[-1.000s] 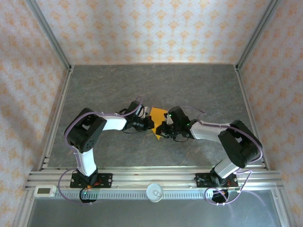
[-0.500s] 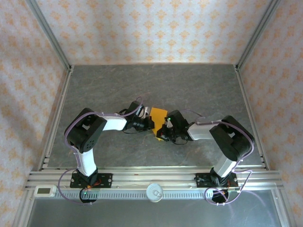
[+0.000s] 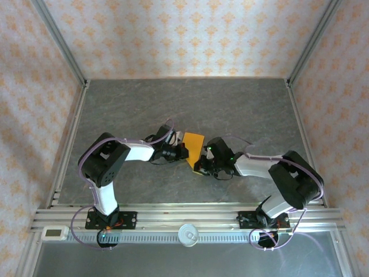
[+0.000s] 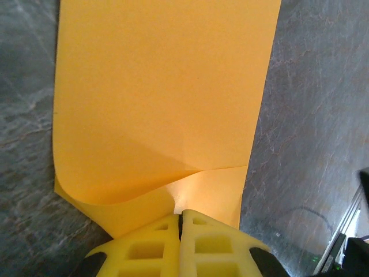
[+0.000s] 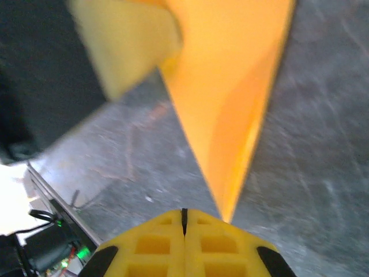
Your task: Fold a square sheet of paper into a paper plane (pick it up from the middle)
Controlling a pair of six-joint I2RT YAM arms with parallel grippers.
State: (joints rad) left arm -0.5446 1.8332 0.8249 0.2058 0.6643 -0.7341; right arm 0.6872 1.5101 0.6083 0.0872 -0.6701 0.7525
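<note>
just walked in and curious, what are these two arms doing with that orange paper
Two robot arms are working an orange sheet of paper in the middle of the grey table, part way through folding it. The left hand is shut on one edge, where the sheet curls over onto itself. The right hand is shut too, with a pointed corner of the paper reaching its tips; whether it pinches that corner is unclear. It is not yet a plane shape.
</note>
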